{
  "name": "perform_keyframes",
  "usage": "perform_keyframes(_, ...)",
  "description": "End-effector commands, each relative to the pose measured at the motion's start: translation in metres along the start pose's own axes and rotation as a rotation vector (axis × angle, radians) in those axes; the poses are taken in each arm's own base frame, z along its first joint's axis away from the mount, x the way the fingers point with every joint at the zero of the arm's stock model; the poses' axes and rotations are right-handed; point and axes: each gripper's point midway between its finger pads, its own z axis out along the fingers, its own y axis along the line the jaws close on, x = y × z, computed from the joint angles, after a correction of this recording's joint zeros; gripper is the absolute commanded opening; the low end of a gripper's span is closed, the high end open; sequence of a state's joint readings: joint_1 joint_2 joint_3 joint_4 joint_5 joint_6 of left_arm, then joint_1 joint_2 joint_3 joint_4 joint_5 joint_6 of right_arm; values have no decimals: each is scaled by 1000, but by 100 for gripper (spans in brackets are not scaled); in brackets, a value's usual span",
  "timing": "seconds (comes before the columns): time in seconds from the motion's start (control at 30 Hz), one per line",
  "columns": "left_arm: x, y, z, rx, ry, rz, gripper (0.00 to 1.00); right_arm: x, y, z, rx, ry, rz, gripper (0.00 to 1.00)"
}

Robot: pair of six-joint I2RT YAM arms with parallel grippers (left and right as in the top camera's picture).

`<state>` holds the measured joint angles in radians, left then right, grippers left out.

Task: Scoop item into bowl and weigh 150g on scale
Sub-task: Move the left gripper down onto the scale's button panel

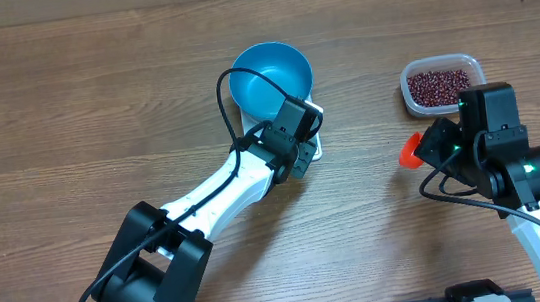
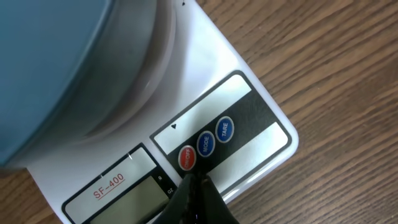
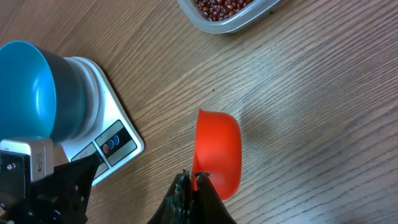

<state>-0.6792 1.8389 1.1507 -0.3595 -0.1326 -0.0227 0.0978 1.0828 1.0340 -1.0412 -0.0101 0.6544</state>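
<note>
The blue bowl stands on the white scale, empty as far as the overhead view shows. My left gripper is shut and holds nothing, its tips right at the scale's red button. The small dark red beans fill a clear tub at the right. A little in front of that tub my right gripper is shut on the rim of a red scoop, which hangs well above the table, empty. The scale's display is blank grey.
Blue MODE and TARE buttons sit beside the red one. The left arm stretches diagonally from the near left edge to the scale. Bare wooden table lies left of the bowl and between scale and scoop.
</note>
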Motion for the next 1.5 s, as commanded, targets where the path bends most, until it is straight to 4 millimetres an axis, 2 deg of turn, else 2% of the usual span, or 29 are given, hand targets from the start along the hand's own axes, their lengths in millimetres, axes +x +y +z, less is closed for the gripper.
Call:
perform_keyframes(0.0, 11, 1, 12, -18, 32, -1, 4, -12, 6, -10, -16, -46, 4, 4)
perform_keyframes(0.13, 14, 1, 18, -18, 44, 0, 4, -12, 6, -10, -16, -46, 4, 4)
perform_keyframes(0.7, 5, 7, 18, -40, 5, -12, 4, -12, 6, -10, -17, -47, 5, 4)
perform_keyframes(1.47, 5, 12, 18, -70, 4, -13, 4, -12, 5, -10, -15, -45, 5, 4)
